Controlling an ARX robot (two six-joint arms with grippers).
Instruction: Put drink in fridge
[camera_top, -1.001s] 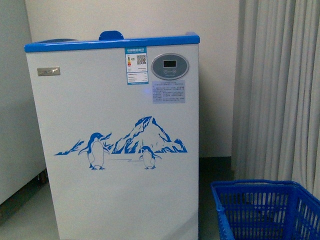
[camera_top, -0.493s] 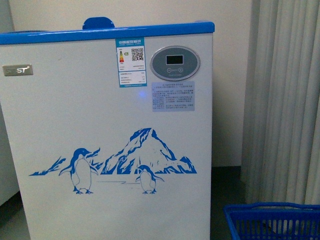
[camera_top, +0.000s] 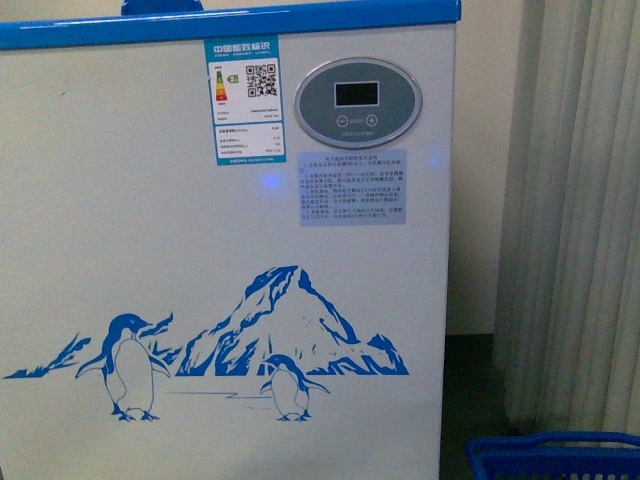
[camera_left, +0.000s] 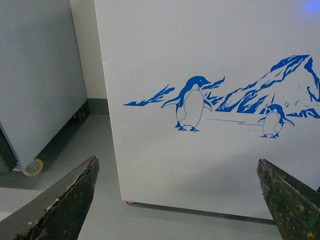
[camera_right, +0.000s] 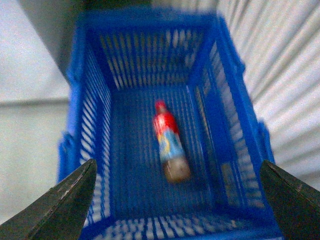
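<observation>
Red-capped small plastic bottle (camera_right: 170, 140) lies, blurred but seemingly on its side, inside a blue slatted plastic basket (camera_right: 87, 130), beyond the widely spread, empty right pincer (camera_right: 177, 162).

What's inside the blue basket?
One drink lies on its side on the floor of the basket, red cap toward the far wall. Nothing else shows, though the picture is blurry. The near corners are hidden behind the jaws.

drink (camera_right: 170, 142) blurred, fridge (camera_top: 150, 240) top cropped, basket (camera_top: 560, 446) cut off
</observation>
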